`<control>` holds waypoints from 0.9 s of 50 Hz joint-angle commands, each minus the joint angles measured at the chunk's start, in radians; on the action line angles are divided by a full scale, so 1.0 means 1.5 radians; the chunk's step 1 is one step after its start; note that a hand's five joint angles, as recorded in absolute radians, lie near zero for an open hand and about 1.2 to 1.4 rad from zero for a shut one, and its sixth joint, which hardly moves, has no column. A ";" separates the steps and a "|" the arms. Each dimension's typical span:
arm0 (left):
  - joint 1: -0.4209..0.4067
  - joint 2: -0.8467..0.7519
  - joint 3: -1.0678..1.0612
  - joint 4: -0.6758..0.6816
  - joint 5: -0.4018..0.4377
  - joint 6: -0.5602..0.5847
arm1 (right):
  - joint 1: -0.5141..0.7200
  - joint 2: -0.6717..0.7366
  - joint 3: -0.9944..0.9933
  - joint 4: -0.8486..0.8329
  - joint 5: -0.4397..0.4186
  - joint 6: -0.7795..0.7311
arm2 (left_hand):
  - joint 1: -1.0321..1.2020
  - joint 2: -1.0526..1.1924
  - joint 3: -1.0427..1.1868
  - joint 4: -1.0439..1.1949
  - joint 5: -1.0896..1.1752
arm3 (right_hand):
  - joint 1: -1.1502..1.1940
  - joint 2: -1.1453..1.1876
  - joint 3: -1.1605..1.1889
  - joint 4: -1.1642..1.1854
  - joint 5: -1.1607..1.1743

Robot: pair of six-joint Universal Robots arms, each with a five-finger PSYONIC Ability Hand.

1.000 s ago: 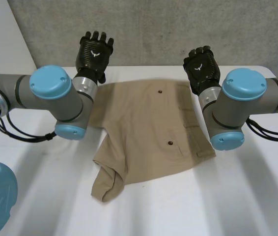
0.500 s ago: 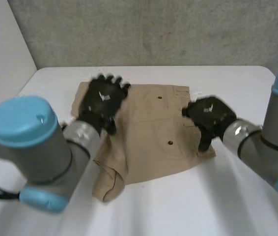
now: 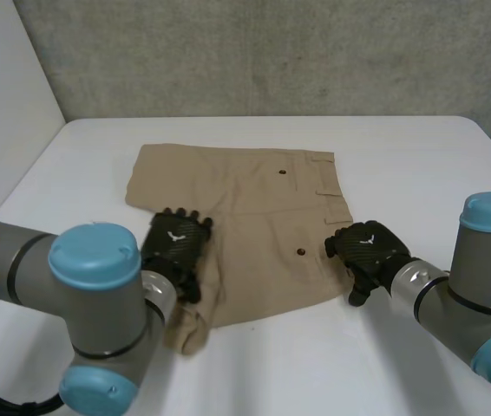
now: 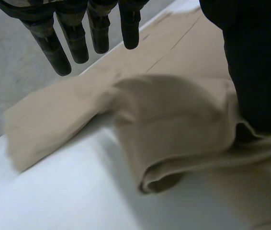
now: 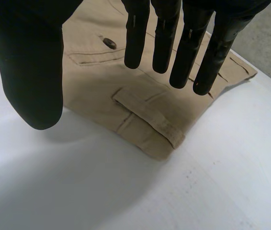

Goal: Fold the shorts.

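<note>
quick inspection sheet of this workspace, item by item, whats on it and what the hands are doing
surface: white table, bare around the cloth
job's things: beige fabric shorts, mostly spread flat, near-left leg end rumpled and folded over
clutter: nothing seen
hands: left hand open, over the rumpled leg; right hand partly open, fingers bent above the shorts' near-right corner
cables: nothing seen on the cloth
surroundings: grey concrete wall behind the table, white panel at the left

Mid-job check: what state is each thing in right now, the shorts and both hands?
shorts: flat on the table, one leg end rumpled and doubled over.
left hand: open, fingers straight, over that rumpled leg.
right hand: partly open, fingers bent, over the waistband corner.
</note>
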 commanded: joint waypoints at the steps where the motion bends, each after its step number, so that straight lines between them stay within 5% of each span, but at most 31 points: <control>1: 0.095 -0.007 0.002 0.008 -0.019 0.158 | -0.006 0.001 -0.005 0.002 0.000 0.000 | 0.020 0.018 0.022 0.027 0.019 | 0.112 0.060 0.059 0.060 0.072; 9: 0.156 0.002 0.026 0.018 -0.015 0.251 | -0.004 -0.001 -0.004 0.003 0.001 0.000 | -0.005 -0.007 -0.004 0.001 -0.007 | 0.112 0.060 0.059 0.060 0.072; 24: 0.135 0.087 0.017 0.009 -0.010 0.248 | -0.022 -0.016 0.008 -0.010 0.005 -0.038 | -0.005 -0.007 -0.004 0.001 -0.007 | 0.188 0.136 0.136 0.136 0.148; 33: 0.068 0.281 -0.067 -0.003 0.027 0.155 | -0.044 -0.007 0.017 -0.011 0.001 -0.107 | -0.001 -0.003 0.000 0.005 -0.003 | 0.221 0.169 0.169 0.170 0.181; 45: -0.015 0.323 -0.141 -0.135 0.036 0.027 | -0.042 0.022 0.001 -0.040 -0.002 -0.108 | 0.073 0.071 0.074 0.080 0.071 | 0.341 0.289 0.288 0.289 0.301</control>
